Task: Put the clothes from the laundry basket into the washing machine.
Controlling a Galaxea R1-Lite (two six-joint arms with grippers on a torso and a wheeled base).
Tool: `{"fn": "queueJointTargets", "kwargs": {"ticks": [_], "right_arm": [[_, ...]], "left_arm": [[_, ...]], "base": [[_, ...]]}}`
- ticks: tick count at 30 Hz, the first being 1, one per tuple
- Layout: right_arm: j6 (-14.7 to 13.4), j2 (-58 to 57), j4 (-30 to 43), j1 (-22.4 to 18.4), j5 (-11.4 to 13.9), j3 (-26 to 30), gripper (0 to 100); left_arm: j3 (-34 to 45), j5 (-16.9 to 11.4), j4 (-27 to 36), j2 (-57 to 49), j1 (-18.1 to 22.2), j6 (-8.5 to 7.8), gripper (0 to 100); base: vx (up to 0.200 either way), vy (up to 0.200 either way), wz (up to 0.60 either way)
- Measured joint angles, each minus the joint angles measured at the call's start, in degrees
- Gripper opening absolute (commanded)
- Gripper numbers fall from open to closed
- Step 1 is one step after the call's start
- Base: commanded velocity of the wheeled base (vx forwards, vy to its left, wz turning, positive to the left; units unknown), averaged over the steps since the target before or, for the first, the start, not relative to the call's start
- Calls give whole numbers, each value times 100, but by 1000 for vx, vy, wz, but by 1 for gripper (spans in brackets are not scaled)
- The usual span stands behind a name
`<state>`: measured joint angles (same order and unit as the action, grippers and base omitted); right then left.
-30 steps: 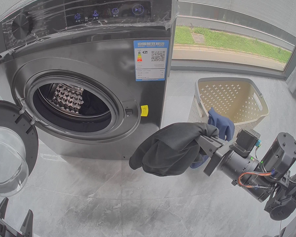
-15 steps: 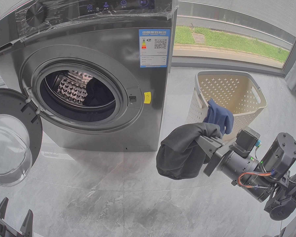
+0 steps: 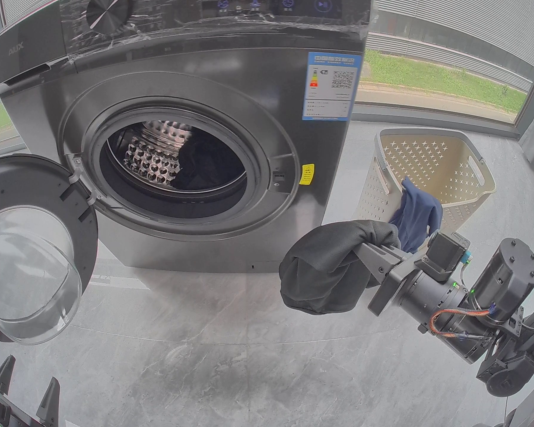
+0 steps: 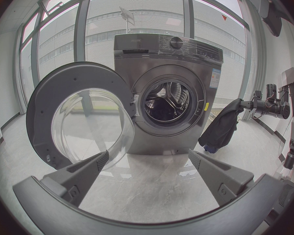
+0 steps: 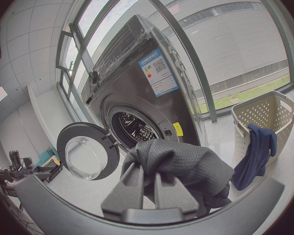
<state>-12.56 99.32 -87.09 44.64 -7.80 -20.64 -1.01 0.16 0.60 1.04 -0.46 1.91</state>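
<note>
A grey washing machine (image 3: pixel 178 48) stands ahead with its round door (image 3: pixel 32 247) swung open to the left and dark laundry inside the drum (image 3: pixel 178 161). My right gripper (image 3: pixel 371 250) is shut on a dark grey garment (image 3: pixel 323 262) that hangs above the floor, right of the drum opening. In the right wrist view the same garment (image 5: pixel 176 165) drapes over the shut gripper (image 5: pixel 148 186). A beige laundry basket (image 3: pixel 436 161) stands at the right with a blue garment (image 3: pixel 418 217) hanging over its rim. My left gripper (image 4: pixel 147 157) is open and empty, low at the left.
Grey tiled floor (image 3: pixel 219 351) spreads between me and the machine. A large window (image 3: pixel 457 42) rises behind the basket. The open door (image 4: pixel 78 115) sticks out over the floor on the left side.
The head view has shifted, so the machine and basket sit further right in the picture. The dark garment, swung out to the left a second ago, now hangs bunched near the right gripper.
</note>
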Motion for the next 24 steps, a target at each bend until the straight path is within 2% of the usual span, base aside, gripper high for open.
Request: {"fn": "queueJointTargets", "kwargs": {"ticks": [13, 24], "right_arm": [[-6, 0, 2, -44, 1, 2, 0], [-9, 63, 7, -24, -7, 88, 0]], "left_arm": [[0, 0, 2, 0, 2, -2, 100], [0, 9, 5, -2, 20, 0, 100]], "base": [[0, 200, 0], [0, 0, 0]]}}
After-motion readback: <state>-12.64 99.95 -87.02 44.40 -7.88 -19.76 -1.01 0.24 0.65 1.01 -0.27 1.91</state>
